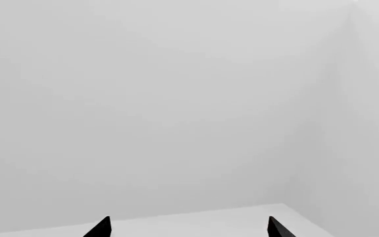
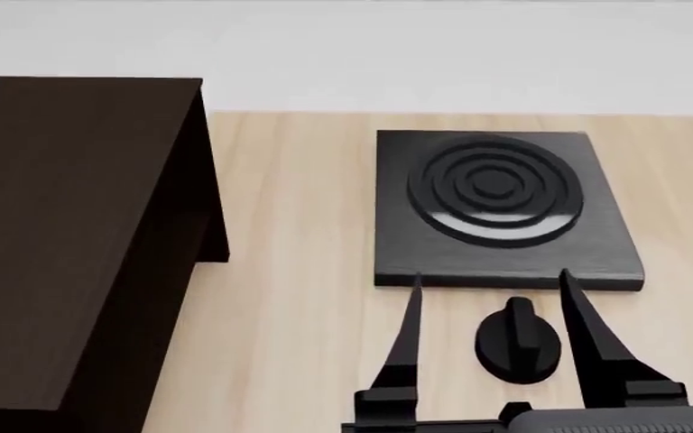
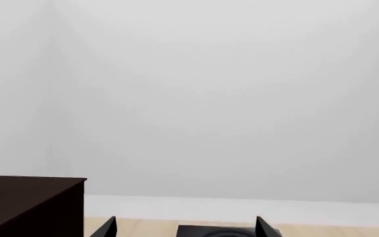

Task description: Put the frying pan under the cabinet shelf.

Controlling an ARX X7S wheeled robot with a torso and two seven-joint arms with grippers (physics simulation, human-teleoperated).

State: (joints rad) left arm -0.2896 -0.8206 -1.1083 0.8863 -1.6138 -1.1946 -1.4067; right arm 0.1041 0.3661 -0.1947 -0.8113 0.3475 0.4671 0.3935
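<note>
Stove knob [image 2: 518,345] sits on the near part of the wooden table [image 2: 299,298], just in front of the square black stove plate [image 2: 503,209], its grip bar running across the top toward the far side as the head view shows it. The right gripper [image 2: 491,287] hangs over it with its two long fingers spread wide, one to each side of the knob, holding nothing. The left gripper [image 1: 188,227] shows only two dark fingertips set well apart, aimed at a blank pale wall and also empty.

To take the pan well, I would lower the right gripper squarely until the fingers bracket the handle or rim, then close gently so the pan does not skid. The carry then goes left toward the cabinet shelf [image 2: 69,234], which stands well apart at the left, and the pan must go in low to clear its top.

Light wood grain covers the table; beyond its far edge is plain pale wall.
</note>
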